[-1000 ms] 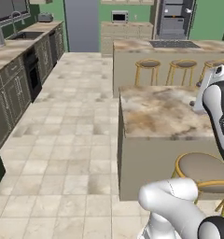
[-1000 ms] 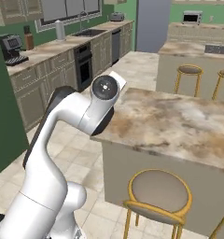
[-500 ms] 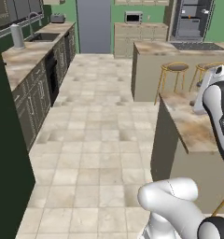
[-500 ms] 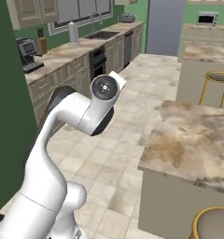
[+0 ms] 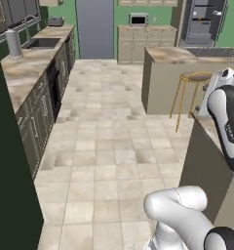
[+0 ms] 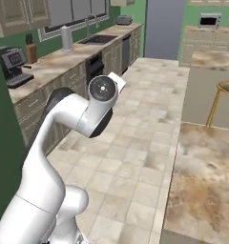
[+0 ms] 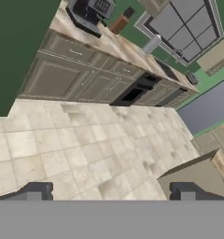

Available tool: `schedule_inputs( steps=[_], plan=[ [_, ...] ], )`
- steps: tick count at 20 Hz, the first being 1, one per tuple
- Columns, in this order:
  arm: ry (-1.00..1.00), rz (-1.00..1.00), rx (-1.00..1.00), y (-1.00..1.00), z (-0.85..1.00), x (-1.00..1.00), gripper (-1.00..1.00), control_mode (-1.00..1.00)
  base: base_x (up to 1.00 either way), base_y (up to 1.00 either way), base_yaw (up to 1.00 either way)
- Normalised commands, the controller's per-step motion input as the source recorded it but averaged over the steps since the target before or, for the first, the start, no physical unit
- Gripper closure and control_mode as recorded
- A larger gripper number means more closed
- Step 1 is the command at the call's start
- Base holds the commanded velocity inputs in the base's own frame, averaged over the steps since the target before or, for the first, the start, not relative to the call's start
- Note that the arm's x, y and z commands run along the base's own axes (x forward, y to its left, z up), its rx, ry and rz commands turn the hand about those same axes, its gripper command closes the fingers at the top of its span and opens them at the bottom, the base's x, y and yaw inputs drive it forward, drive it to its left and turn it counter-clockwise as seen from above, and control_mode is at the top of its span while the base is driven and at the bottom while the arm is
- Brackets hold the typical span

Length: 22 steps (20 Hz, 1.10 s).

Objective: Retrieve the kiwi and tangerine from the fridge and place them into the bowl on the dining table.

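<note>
Pincer (image 7: 110,193) spread apart and empty over the floor, the robot is travelling toward the slate-grey fridge (image 5: 94,29); next, reach its doors

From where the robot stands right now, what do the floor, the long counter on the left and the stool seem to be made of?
The floor looks like matte beige stone tile, with grout lines in a grid. The counter top looks like polished marble, mottled brown and cream. The stool seems to be brass-coloured metal legs under a tan seat; the seat's material is unclear.
</note>
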Motion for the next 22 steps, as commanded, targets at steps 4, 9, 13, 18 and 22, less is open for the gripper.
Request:
schedule_inputs(
  steps=[4,9,13,18,22],
  plan=[
    [0.00,0.00,0.00,0.00,0.00,0.00,-1.00,1.00,1.00,-0.18,-0.21],
    [0.00,0.00,0.00,0.00,0.00,0.00,-1.00,1.00,1.00,-0.11,-0.22],
    [0.00,0.00,0.00,0.00,0.00,0.00,-1.00,1.00,1.00,0.24,-0.14],
    [0.00,0.00,0.00,0.00,0.00,0.00,-1.00,1.00,1.00,0.56,-0.07],
    [0.00,0.00,0.00,0.00,0.00,0.00,-1.00,1.00,1.00,0.66,-0.02]
  ],
)
